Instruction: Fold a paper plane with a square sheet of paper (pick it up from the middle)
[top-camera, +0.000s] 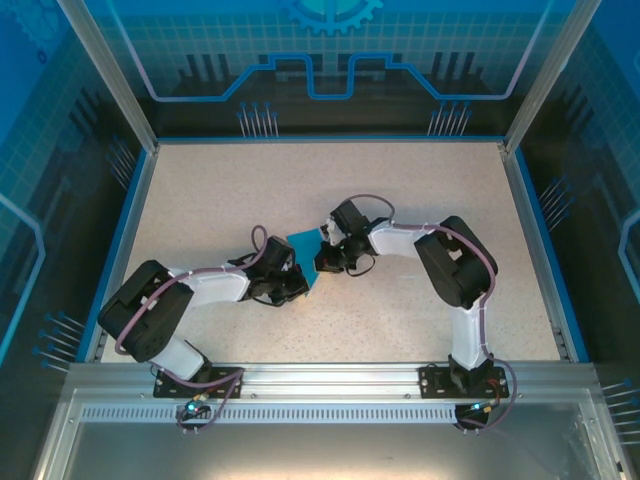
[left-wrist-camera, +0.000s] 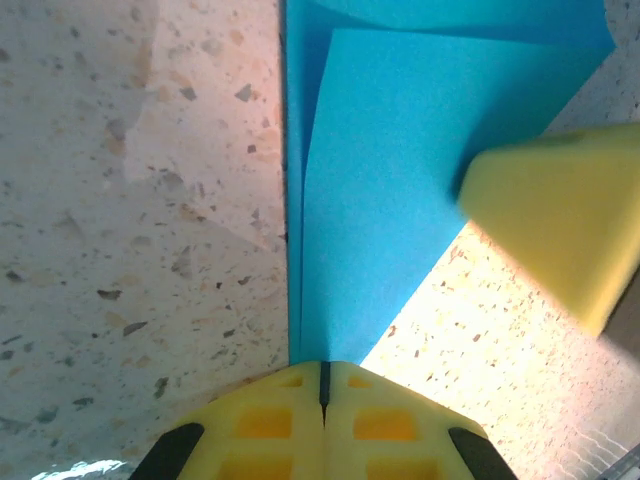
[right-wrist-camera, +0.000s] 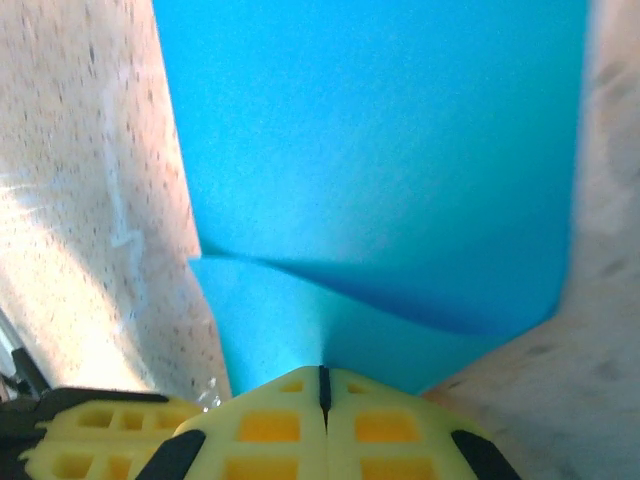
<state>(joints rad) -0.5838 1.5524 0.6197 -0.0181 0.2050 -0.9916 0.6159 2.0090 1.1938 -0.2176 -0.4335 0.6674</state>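
Paper (top-camera: 303, 244) is being pinched, left gripper (left-wrist-camera: 323, 378) and right gripper (right-wrist-camera: 322, 378) both closed tight on opposite sides, apparently bracing it for creasing.

A pale speckled table top (top-camera: 250, 190) is seen, flecked with dark chips in the wrist views. It is bordered on the left, far and right sides by blue edging (top-camera: 330, 139). Around it, clear panels (top-camera: 330, 60) printed with blue circuit-like lines are framed by slanting aluminium posts (top-camera: 105, 70). Along the near edge a slotted metal rail (top-camera: 330, 412) is laid
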